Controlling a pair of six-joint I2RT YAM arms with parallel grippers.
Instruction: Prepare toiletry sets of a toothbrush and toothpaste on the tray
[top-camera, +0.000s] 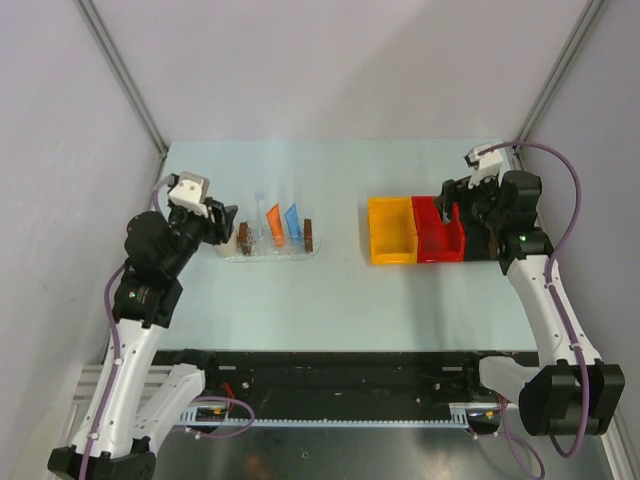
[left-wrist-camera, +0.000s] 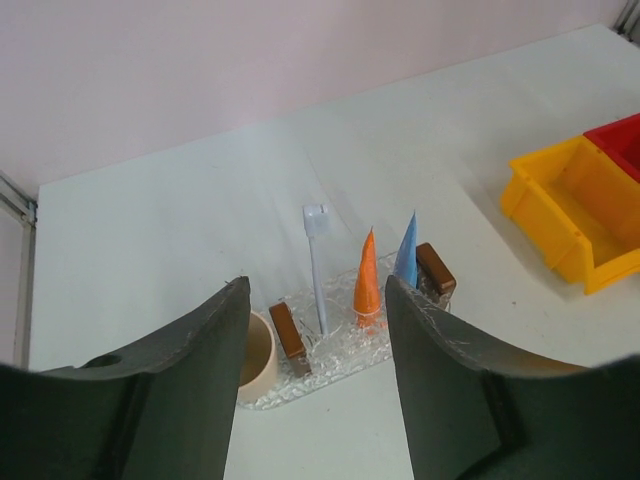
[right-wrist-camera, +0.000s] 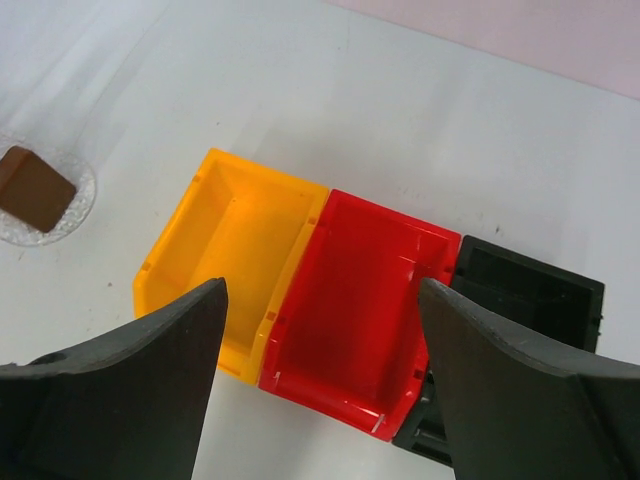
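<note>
**Presently: one brush and two tubes stand on the tray; both grippers are empty**

The tray (top-camera: 275, 256) sits in the left half of the counter, about midway between the far and near edges. A wooden block (left-wrist-camera: 290, 338) closes its left end and a second wooden block (left-wrist-camera: 436, 270) its right end. Between them, the toothbrush (left-wrist-camera: 318, 270) stands upright with its head on top. The orange toothpaste tube (left-wrist-camera: 367, 285) and the blue toothpaste tube (left-wrist-camera: 406, 255) stand beside it, flat ends up. Standing the items apart probably keeps each one reachable by the fingers. A beige cup (left-wrist-camera: 255, 355) sits at the tray's left end, touching or nearly touching it.

The left gripper (top-camera: 222, 222) hangs just left of the tray, jaws spread and holding nothing. Its wrist camera looks at a slant across the row.

The right gripper (top-camera: 452, 208) is also spread wide and empty. It hovers over the red bin (right-wrist-camera: 360, 310), near the right edge. That bin touches the yellow bin on one side and a black bin (right-wrist-camera: 520, 300) on the other.

Judgement: one tube has its brush, so the second set probably lacks one.
</note>
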